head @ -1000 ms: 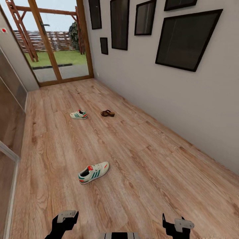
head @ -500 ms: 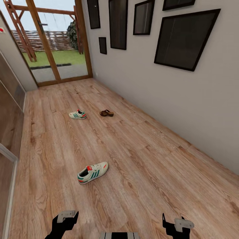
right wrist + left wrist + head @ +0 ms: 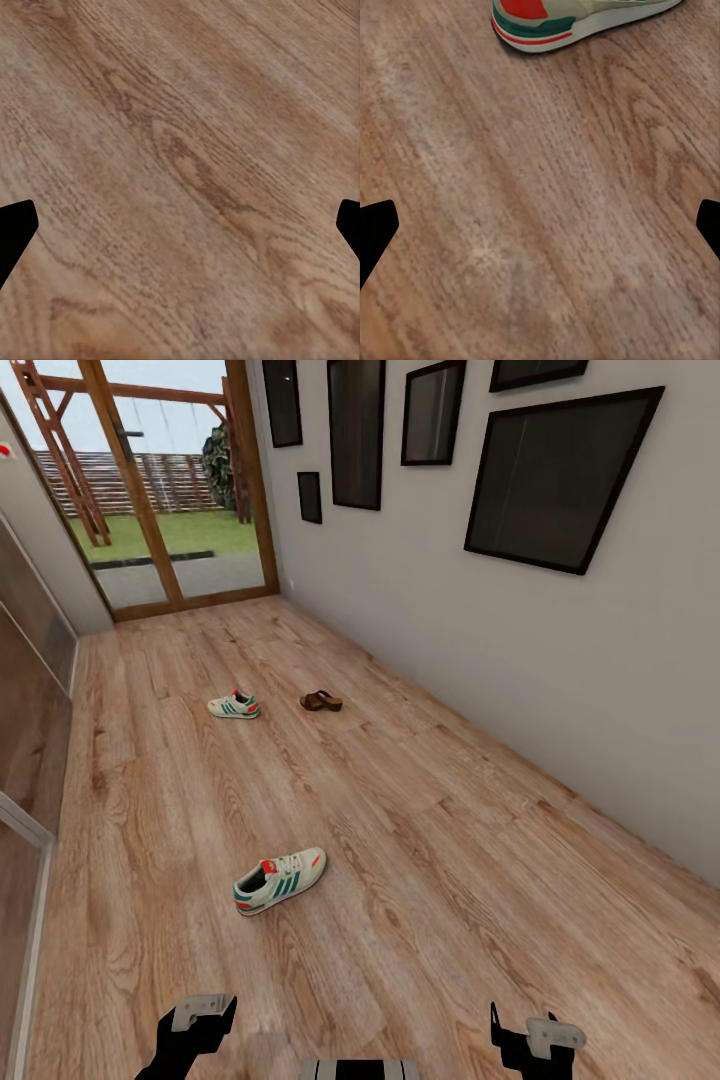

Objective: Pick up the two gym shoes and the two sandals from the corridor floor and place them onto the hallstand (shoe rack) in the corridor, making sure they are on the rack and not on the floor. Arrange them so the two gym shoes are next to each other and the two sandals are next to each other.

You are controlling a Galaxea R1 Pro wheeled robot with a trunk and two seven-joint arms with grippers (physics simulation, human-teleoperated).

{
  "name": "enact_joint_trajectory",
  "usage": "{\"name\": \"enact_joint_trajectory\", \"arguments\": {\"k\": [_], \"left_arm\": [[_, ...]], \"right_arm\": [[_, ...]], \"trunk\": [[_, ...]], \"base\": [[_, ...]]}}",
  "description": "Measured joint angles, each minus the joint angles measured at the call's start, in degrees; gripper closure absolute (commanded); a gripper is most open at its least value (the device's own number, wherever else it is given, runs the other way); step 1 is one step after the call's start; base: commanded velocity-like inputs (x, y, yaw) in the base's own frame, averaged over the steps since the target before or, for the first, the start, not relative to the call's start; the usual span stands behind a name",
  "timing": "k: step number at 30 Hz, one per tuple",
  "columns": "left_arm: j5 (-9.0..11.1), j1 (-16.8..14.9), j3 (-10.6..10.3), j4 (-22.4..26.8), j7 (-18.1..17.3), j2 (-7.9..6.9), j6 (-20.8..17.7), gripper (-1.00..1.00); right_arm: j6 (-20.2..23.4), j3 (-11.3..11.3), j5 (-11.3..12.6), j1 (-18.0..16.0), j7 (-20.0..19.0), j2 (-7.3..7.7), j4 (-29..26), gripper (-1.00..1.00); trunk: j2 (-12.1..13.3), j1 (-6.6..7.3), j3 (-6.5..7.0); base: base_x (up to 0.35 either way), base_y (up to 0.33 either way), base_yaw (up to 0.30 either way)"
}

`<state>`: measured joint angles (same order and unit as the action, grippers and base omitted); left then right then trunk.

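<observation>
Head view: both arms held low, left claw (image 3: 196, 1028) and right claw (image 3: 528, 1038) spread wide above the corridor floor (image 3: 420, 860).

A narrow corridor with a light brown wood-plank floor (image 3: 420, 860) runs away toward a tall glass door in a wooden frame (image 3: 150, 490), through which daylight, green grass, a slatted fence and a reddish wooden frame show outside. The plain pale grey wall (image 3: 480, 660) on the right carries several dark pictures in black frames (image 3: 555, 475), large ones near and smaller ones farther down by the door. Along the left edge stand glossy brown panels with pale trim (image 3: 30, 700), and a small red spot sits high on the left wall.
</observation>
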<state>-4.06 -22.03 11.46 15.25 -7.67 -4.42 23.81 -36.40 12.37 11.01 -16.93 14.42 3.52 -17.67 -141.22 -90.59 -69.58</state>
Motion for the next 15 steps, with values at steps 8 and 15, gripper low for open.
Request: {"name": "enact_joint_trajectory", "arguments": {"k": [8,15], "left_arm": [[0.0,0.0,0.0,0.0,0.0,0.0,0.0,-1.0],[0.0,0.0,0.0,0.0,0.0,0.0,-0.03,-1.0]], "right_arm": [[0.0,0.05,0.12,0.0,0.0,-0.28,0.03,-1.0],[0.0,0.01,0.13,0.0,0.0,-0.31,0.0,-1.0]], "trunk": [[0.0,0.0,0.0],[0.0,0.0,0.0]], "base": [[0.0,0.0,0.0],[0.0,0.0,0.0]]}}
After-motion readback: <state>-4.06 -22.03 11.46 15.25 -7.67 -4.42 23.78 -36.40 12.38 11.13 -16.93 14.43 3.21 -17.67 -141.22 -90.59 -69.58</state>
